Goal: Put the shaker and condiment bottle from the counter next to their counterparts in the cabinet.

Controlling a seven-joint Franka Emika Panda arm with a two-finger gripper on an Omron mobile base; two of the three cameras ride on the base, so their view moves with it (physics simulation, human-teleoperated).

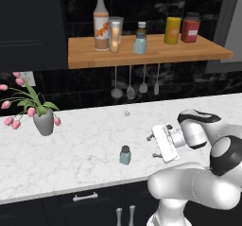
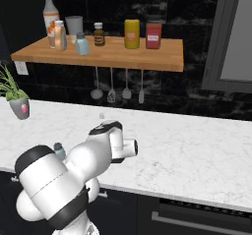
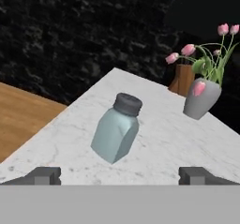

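1. The shaker (image 1: 125, 155) stands upright on the counter (image 1: 85, 140), near the front edge, bare marble all around.
2. At its 3 o'clock, the gripper (image 1: 152, 146) is apart and level with it, seemingly lined up for a side grasp.
3. At 12 o'clock, the cabinet (image 1: 189, 55) holds its twin (image 1: 140, 42); open plank lies just beside that.
4. A vase (image 1: 44, 122) sits at 10 o'clock, well apart.

shaker on the table, squat orange bottle already up on the shelf

the pale blue shaker (image 1: 125, 155) with a dark grey cap stands upright on the white marble table (image 1: 75, 144), near its front edge. on the orange-brown wooden shelf (image 1: 189, 54) the small orange condiment bottle (image 1: 114, 36) stands just beside the tall orange-labelled bottle (image 1: 100, 21), with the second blue shaker (image 1: 140, 43) a little further along.
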